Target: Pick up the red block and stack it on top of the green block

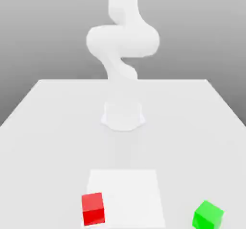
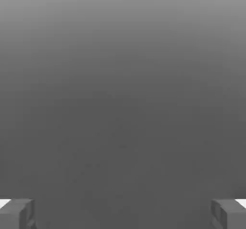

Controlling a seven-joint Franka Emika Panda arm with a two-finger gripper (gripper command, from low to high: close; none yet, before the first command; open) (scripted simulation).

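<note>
My gripper (image 2: 123, 213) is spread wide, empty; approach step: I must descend over the small red cube (image 1: 92, 208), left of the green cube (image 1: 207, 215).

The red block (image 1: 92, 209) is a small cube that rests flat on the worktop (image 1: 43, 127), at the edge of a brighter white square patch (image 1: 127, 189), toward the exterior view's left. The green block (image 1: 207, 215) is a cube of similar size, turned a little, well apart toward the exterior view's right.
</note>
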